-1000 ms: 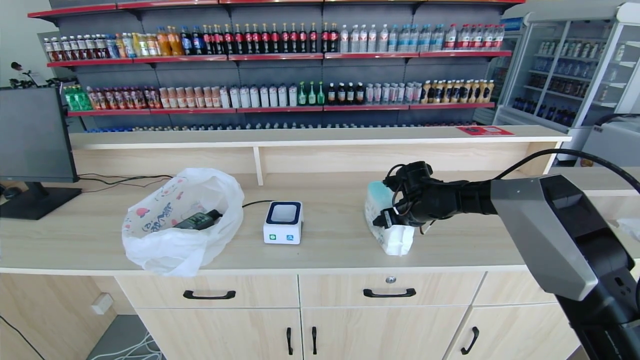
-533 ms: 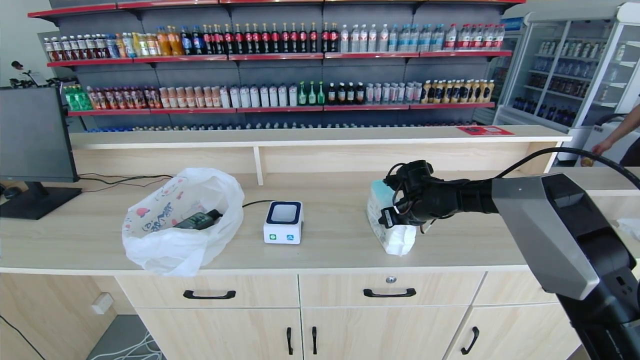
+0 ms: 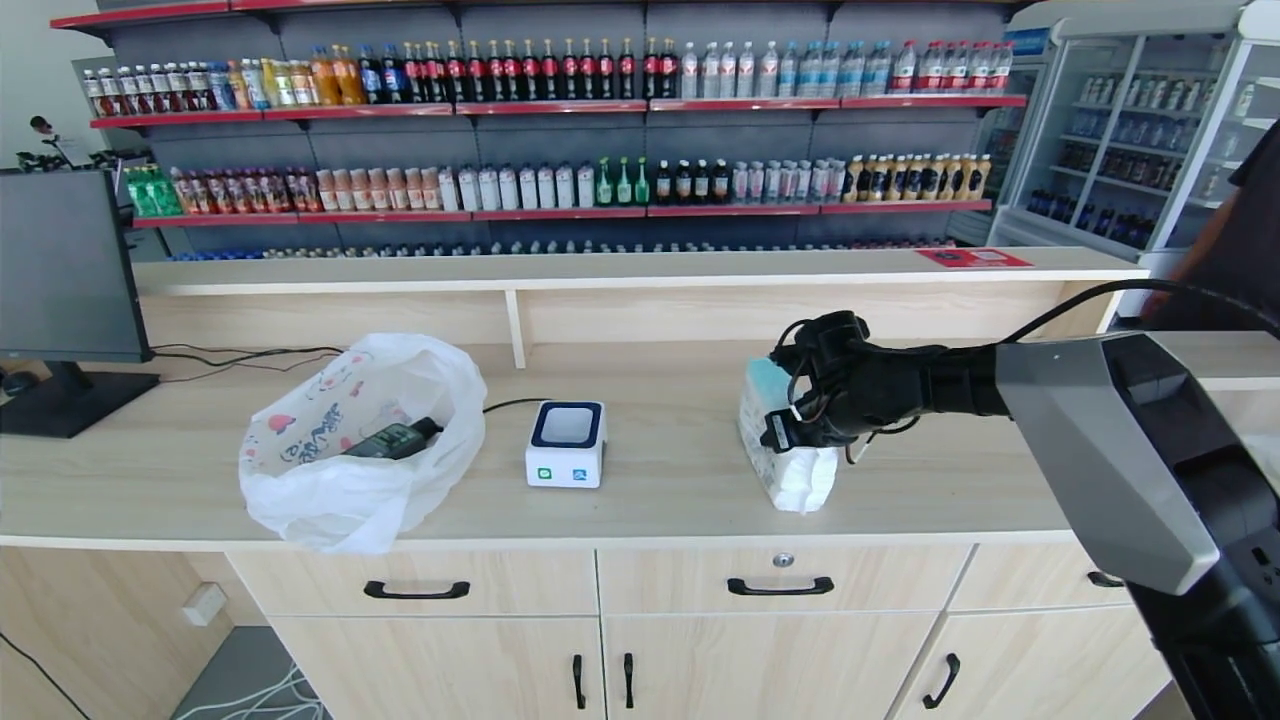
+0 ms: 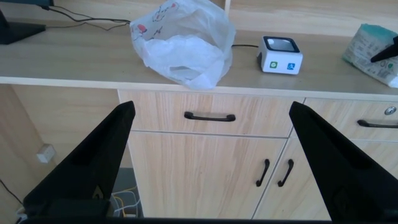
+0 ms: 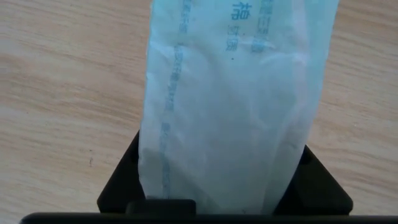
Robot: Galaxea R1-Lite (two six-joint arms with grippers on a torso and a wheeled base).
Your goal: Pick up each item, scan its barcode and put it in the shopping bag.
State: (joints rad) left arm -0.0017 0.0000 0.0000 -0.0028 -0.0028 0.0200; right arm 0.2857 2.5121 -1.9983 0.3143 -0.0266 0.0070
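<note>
Left gripper: low in front of the cabinet drawers, below the counter edge, fingers spread wide, nothing in it.

Monitor at the far left of the counter, well apart from the work.

Bag: white, floppy, slumped on the counter left of centre, mouth open up and toward the scanner. One dark item already lies inside.

Scanner: small white box, dark window facing up, just right of the bag, not touching it. Cable runs off behind it.

Tissue pack: right of the scanner, well apart from it, lying lengthwise front to back near the front edge. Right gripper is closed on its upper part from the right side, and the wrist view shows the pack filling the gap between the two dark fingers. Can't tell if the bottom is clear of the counter.

Step in hand, as I read it: lift the pack and take it to the scanner.

- Lift straight up first, then move left, so the bottom doesn't drag.
- The pack is soft and will squash, so keep the squeeze firm but don't crush it. It may sag below the fingers, so allow height over the scanner.
- No barcode visible. Expect to roll the wrist until the printed side faces the window.
- Hold it low and steady over the window without bumping the scanner.
- Then go on left and release over the bag's mouth, not its limp rim.
</note>
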